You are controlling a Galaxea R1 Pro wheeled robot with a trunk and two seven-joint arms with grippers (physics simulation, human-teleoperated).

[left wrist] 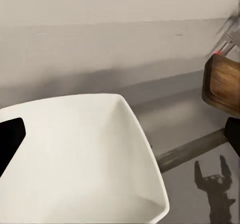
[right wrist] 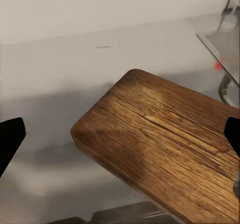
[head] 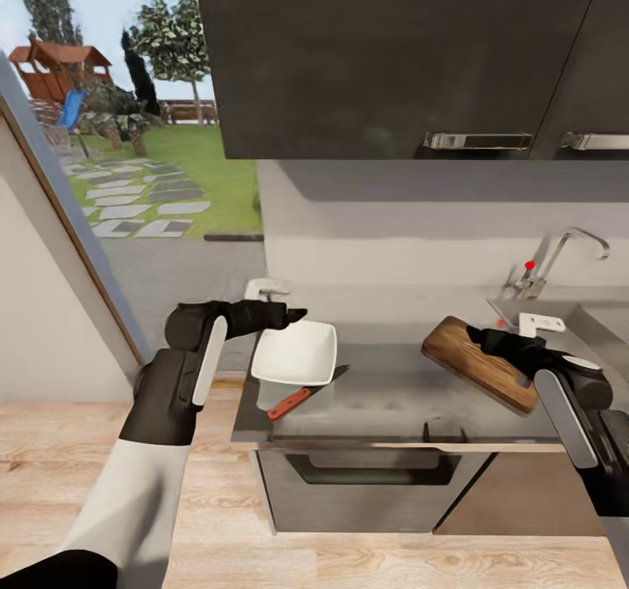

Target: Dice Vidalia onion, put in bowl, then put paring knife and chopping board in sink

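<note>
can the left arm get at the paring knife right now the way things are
Probably yes, straight away. The left gripper appears open and empty above the bowl, which stands just behind the paring knife. The knife lies on the countertop, in front of the bowl.

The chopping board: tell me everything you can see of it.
The chopping board is a dark brown wooden rectangle with visible grain and rounded corners. It lies flat on the countertop, under the open right gripper, just left of the sink. Its slot handle cannot be made out.
</note>
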